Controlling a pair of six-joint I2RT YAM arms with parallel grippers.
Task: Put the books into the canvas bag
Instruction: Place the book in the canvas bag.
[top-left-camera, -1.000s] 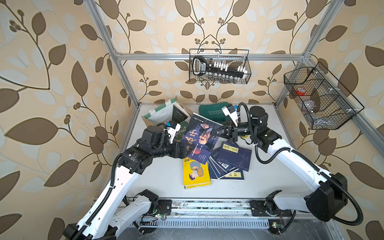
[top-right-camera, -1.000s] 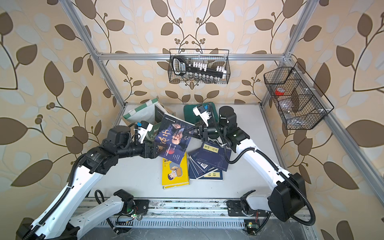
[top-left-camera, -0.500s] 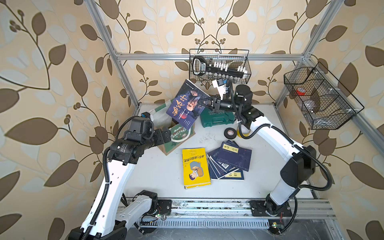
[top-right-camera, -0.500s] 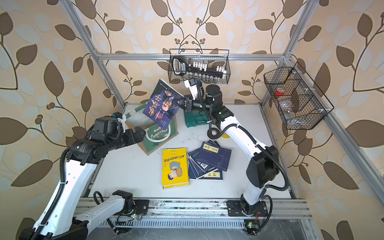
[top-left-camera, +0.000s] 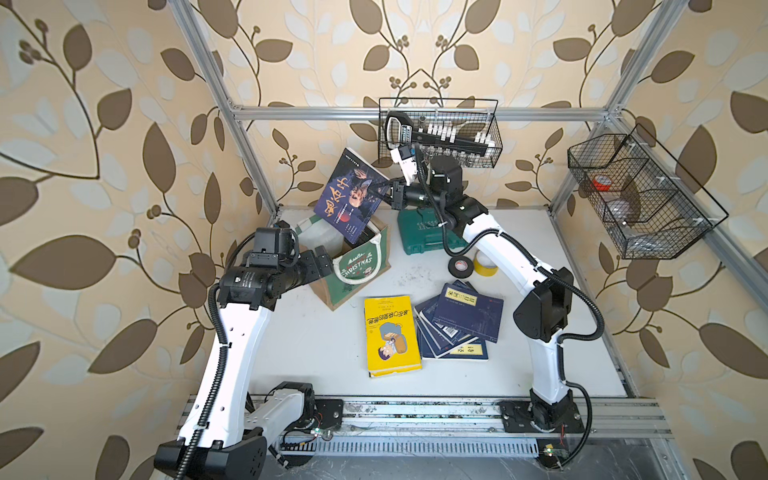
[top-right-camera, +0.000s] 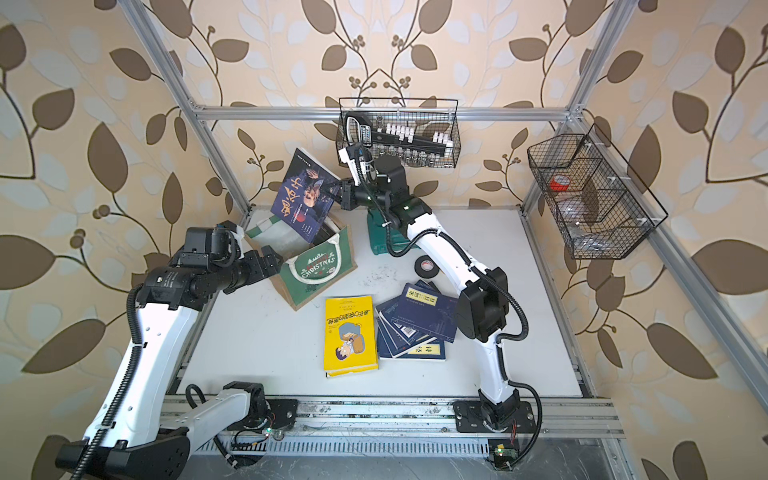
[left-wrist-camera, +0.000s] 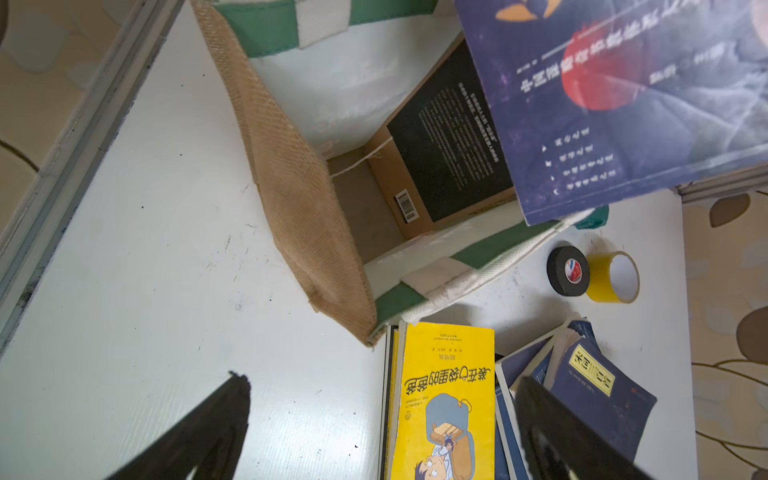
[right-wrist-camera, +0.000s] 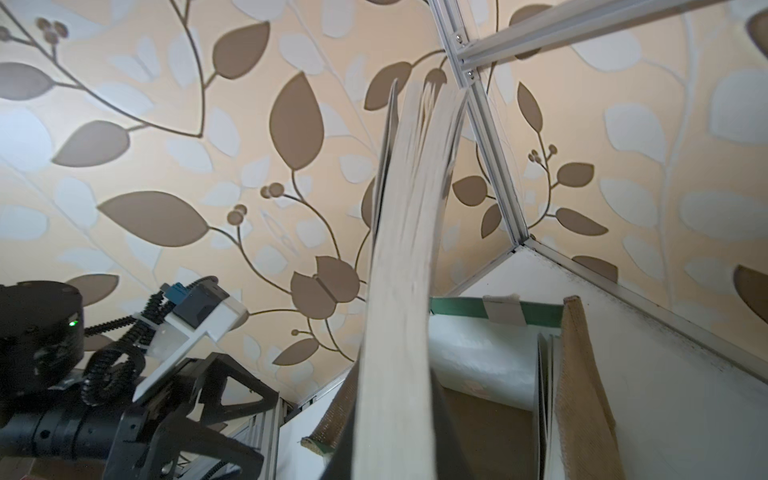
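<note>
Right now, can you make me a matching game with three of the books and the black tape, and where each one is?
Things:
1. dark blue picture book
2. yellow cartoon book
3. tan-and-black book
4. black tape roll

Places:
A. inside the canvas bag
B. flat on the table, beside the navy books
C. held by the right hand above the bag
D. next to the yellow tape roll

Pairs: 1-C, 2-B, 3-A, 4-D

Beige leaf-patterned wallpaper (top-left-camera: 104, 166), aluminium frame (top-left-camera: 316, 113), white tabletop (top-left-camera: 316, 345), black wire baskets (top-left-camera: 438, 99).
</note>
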